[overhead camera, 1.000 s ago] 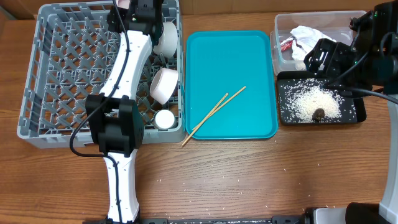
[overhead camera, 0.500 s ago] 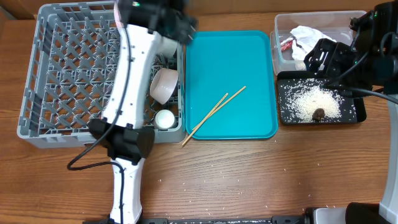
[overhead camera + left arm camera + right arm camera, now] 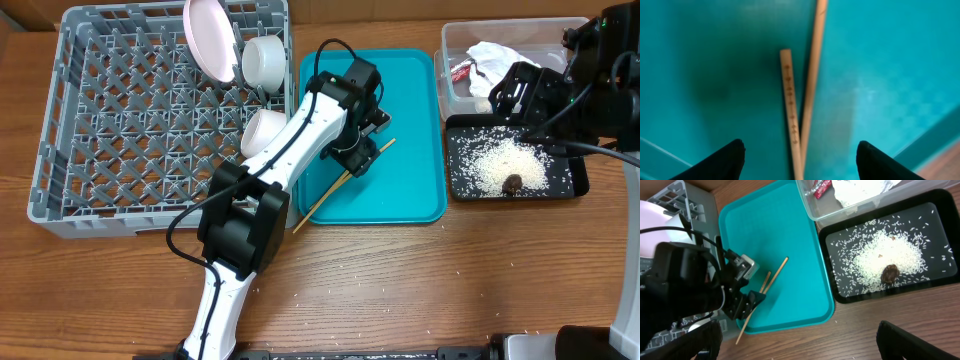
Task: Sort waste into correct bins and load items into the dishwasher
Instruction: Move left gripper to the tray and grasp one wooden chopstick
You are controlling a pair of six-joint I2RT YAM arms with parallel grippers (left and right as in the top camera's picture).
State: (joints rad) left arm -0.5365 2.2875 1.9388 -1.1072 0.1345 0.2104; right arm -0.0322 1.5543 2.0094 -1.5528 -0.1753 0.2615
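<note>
Pale chopsticks (image 3: 788, 90) dotted brown, teal tray (image 3: 400, 90), grey rack (image 3: 100, 218), white rice (image 3: 500, 160), black tray (image 3: 460, 190)

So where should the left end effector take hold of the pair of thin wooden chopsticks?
From straight above, where the two thin wooden chopsticks converge, lying flat on the teal plastic tray. The open left end effector, straddling across their length, would likely pinch both together.

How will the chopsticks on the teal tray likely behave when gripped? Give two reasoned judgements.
The chopsticks look thin and straight: probably stiff and light. Lying flat and angled together on the smooth teal tray, they may slide or scissor apart as the open left gripper closes.
</note>
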